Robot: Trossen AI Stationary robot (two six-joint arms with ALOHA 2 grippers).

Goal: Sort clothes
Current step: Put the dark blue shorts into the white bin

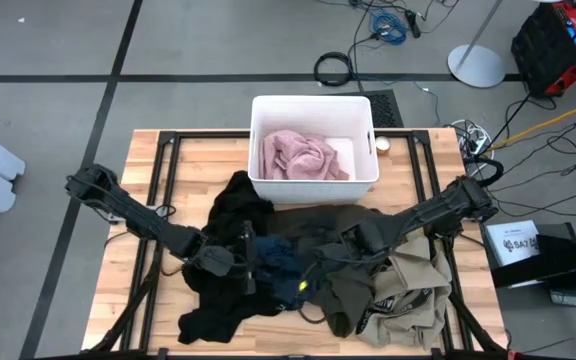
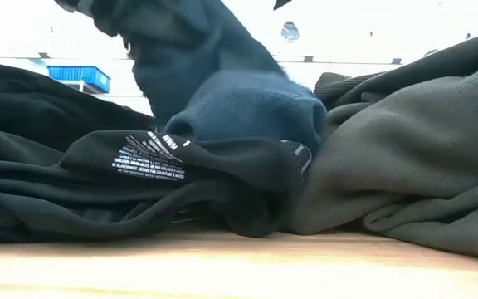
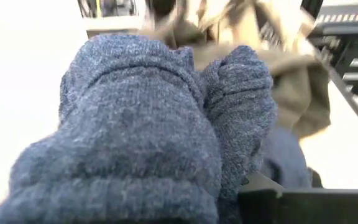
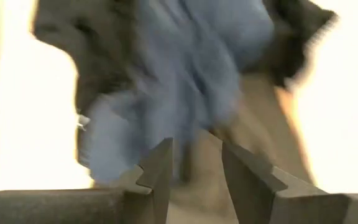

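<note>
My left gripper [image 1: 230, 262] is raised over the middle of the heap on the wooden worktop [image 1: 148, 160]. The dark blue knitted garment [image 3: 166, 124] fills its wrist view and presses against its fingers; they are clamped on it. My right gripper [image 4: 194, 165] stands with its fingers parted and nothing between them, aimed at the same blue fabric just ahead. In the high view the blue garment lies between my two grippers, with the left one nearer. The black garments [image 1: 233, 205] spread toward the left side, the large dark olive-green garment [image 1: 343, 285] and the khaki-tan garment [image 1: 413, 290] toward the front right corner. The pale pink garment [image 1: 303, 155] already lies in the white rectangular plastic bin [image 1: 313, 105] at the back edge.
</note>
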